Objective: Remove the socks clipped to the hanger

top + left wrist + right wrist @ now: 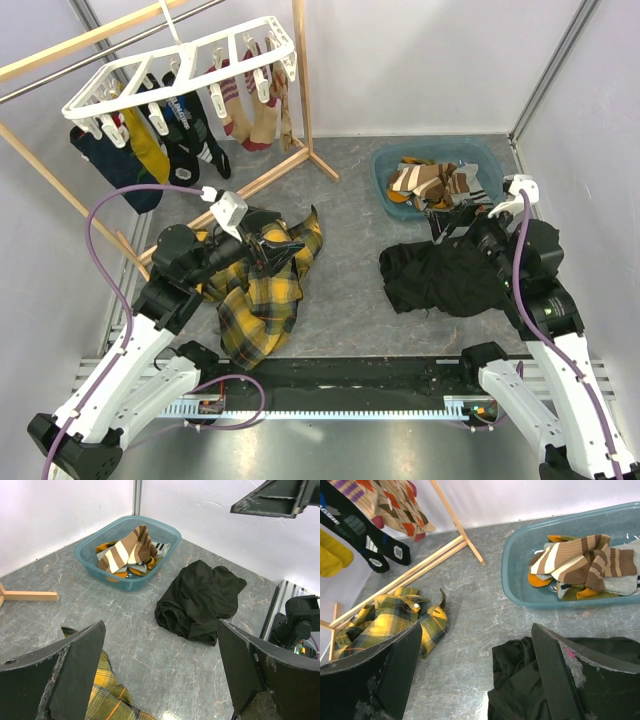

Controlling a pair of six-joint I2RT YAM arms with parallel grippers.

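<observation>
At upper left, the hanger holds socks clipped beneath it. My left gripper hovers spread apart and empty over the plaid cloth. Toward the right, my right gripper, fingers apart and empty, is above the black garment, near the basin with more socks.

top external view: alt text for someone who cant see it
Several socks hang clipped to a white hanger on a wooden rack at the back left. The left gripper is over a yellow plaid cloth, the right gripper over a black garment, and a blue basin holds more socks.
</observation>
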